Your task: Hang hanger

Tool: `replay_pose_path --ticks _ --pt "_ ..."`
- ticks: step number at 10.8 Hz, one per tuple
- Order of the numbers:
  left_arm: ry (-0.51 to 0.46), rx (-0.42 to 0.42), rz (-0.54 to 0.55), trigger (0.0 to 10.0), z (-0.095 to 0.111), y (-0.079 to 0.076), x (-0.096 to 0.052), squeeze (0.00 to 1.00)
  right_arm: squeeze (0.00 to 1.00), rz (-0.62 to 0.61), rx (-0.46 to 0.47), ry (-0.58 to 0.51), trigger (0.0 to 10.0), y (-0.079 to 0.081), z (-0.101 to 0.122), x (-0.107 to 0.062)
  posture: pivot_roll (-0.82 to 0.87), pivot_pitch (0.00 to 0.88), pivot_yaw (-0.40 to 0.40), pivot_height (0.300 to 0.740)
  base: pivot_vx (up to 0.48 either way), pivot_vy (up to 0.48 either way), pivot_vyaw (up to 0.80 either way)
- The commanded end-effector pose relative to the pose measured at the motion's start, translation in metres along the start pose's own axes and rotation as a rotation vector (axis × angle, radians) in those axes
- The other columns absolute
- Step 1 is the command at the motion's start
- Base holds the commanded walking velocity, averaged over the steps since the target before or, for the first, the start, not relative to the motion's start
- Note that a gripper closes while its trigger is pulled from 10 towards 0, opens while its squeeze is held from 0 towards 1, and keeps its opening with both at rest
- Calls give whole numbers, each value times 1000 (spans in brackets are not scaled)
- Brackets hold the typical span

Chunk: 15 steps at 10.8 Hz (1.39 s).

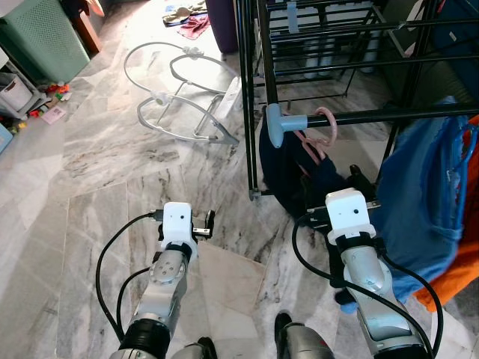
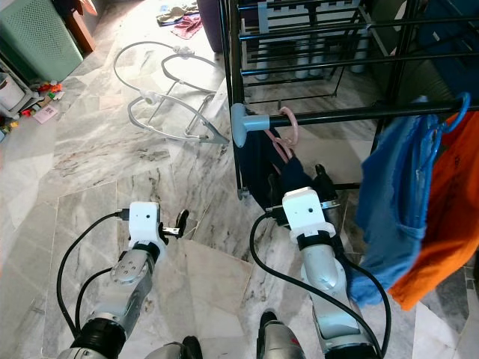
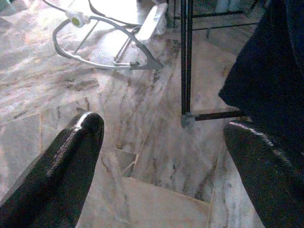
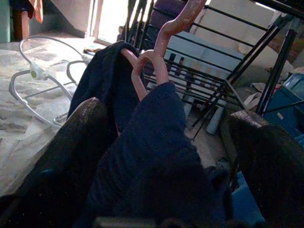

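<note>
The right pincer (image 1: 358,182), fingers spread around the dark garment (image 4: 156,156), grips nothing, so the pink hanger (image 1: 320,131) at the rail's (image 1: 404,114) end could slide off if nudged.

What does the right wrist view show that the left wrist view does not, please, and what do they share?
Right wrist view: the pink hanger carrying the dark navy garment, which sits between the right claw's open fingers, with the blue clothing beyond.

Left wrist view: the drying rack's foot on the marble floor, and the left claw open over bare floor.

Both: the navy garment, the black rack bars and the grey tubular frame lying on the floor.
</note>
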<state>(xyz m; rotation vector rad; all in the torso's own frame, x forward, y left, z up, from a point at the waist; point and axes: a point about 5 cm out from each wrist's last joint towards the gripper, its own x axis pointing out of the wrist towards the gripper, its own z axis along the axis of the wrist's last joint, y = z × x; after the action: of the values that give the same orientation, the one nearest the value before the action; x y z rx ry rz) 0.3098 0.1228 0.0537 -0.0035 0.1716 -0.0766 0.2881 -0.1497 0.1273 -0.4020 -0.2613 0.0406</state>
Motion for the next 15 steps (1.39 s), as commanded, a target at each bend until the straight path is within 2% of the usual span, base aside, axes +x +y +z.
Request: replay_pose_path --ticks 1,2,3,7,8,11,13,15 --pt "21 10 35 10000 -7 7 -2 0 992 -4 -2 -11 10000 1 2 -2 -224 198 95 740 0 0 0" --pt "23 18 54 10000 -9 9 -2 0 416 -7 -10 0 10000 0 -1 -2 -219 187 83 740 0 0 0" --pt "29 21 73 10000 -11 11 -3 0 0 -16 -10 14 10000 -1 -2 -2 -215 182 74 740 0 0 0" --pt "28 32 104 10000 -13 15 -1 0 0 -43 -5 45 10000 -8 -11 2 -214 174 69 740 0 0 0" --pt "15 45 105 10000 -9 17 1 0 0 -57 15 34 10000 -8 -6 5 -211 169 63 740 0 0 0" --pt "-57 43 117 10000 6 20 4 0 0 -13 44 21 10000 2 -4 15 -158 129 21 740 0 0 0" --pt "-43 38 204 10000 -2 32 -2 0 0 76 100 23 10000 19 -2 21 -105 131 -17 740 0 0 0" --pt "-44 38 214 10000 -4 34 -5 0 0 107 98 36 10000 27 -8 15 -88 153 -20 740 0 0 0"
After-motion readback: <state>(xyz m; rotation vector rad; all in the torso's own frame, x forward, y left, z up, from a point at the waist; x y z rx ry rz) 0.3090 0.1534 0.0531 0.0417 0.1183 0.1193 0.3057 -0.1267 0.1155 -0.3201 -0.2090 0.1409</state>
